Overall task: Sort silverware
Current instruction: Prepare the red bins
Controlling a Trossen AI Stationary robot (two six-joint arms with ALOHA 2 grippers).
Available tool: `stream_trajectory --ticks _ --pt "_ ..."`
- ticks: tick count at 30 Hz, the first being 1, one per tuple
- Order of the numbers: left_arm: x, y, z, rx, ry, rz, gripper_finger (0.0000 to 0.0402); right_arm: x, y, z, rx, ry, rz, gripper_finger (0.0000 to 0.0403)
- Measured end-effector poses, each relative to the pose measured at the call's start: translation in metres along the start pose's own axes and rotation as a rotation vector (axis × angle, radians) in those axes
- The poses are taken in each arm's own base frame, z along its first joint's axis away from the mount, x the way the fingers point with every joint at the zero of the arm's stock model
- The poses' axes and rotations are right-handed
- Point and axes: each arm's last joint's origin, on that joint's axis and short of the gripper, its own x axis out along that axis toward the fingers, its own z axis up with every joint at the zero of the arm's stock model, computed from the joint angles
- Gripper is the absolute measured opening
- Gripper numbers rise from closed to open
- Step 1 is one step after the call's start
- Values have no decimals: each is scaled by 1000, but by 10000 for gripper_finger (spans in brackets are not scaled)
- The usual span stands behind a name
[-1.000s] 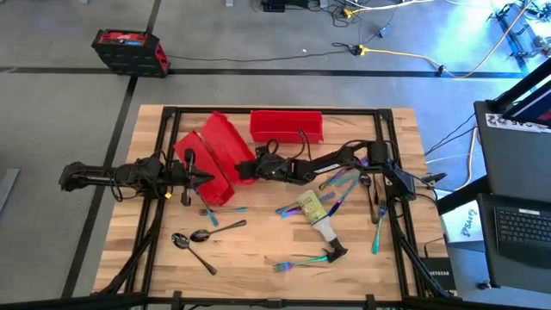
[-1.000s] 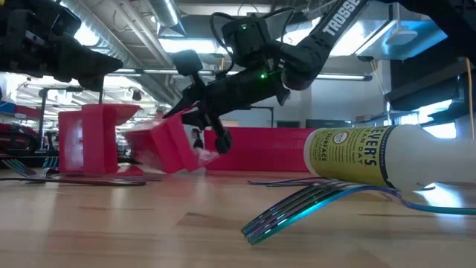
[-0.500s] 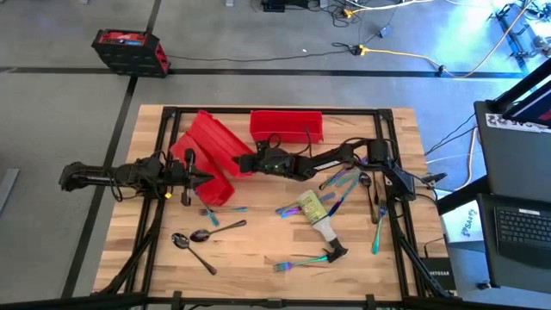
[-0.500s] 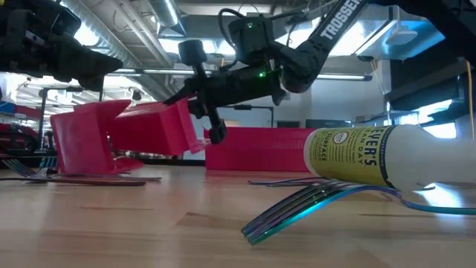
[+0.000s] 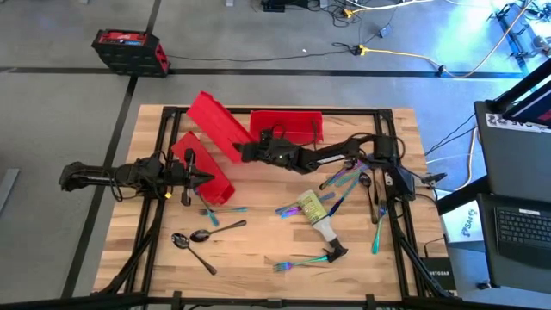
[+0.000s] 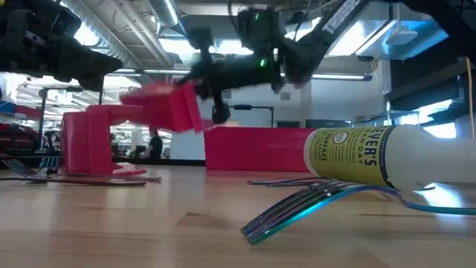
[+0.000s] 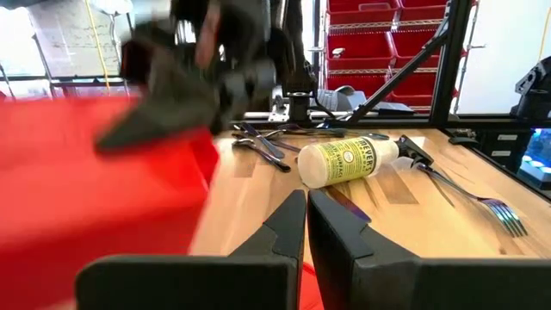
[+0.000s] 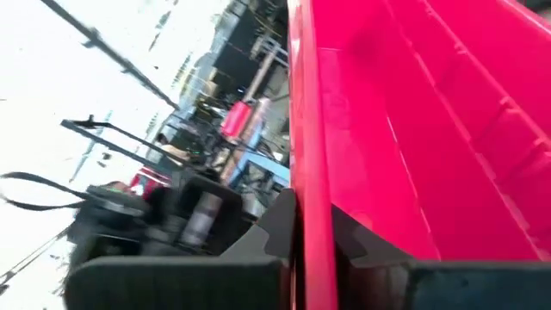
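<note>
We held the raised red bin [image 5: 217, 122] by its rim in the right gripper [image 5: 244, 152]; its long axis ran diagonally away from the fingers. The left gripper [image 5: 205, 177] was closed and empty.

Left gripper [image 7: 306, 226]: fingers pressed together, nothing between them.
Red bin [image 7: 95, 176]: a blurred red mass just beside the fingers, spreading well out to one side.
Right gripper [image 7: 225, 65]: farther off beyond the fingertips, dark and blurred, above the red bin's edge; whether it holds the bin cannot be told.
Spray bottle [image 7: 353, 159]: lies on its side on the wooden table [image 7: 413, 215], ahead of the fingertips, yellow label up.
Fork [image 7: 478, 196]: flat on the table, beyond the bottle's nozzle end.
Silverware cluster [image 7: 263, 139]: several slim pieces behind the bottle, under the right gripper.
</note>
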Motion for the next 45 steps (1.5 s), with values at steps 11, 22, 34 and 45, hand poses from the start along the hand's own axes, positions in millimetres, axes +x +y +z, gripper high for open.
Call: stream_trajectory --ticks 11,22,34,45 --pt "0 0 0 0 0 0 1 -39 60 56 -319 51 -77 0" --pt "0 0 0 0 0 0 1 -110 112 107 -588 292 -5 0" --pt "0 0 0 0 0 0 1 -201 126 122 -937 499 60 0" --pt "0 0 0 0 0 0 1 -240 62 83 -1059 491 305 0"
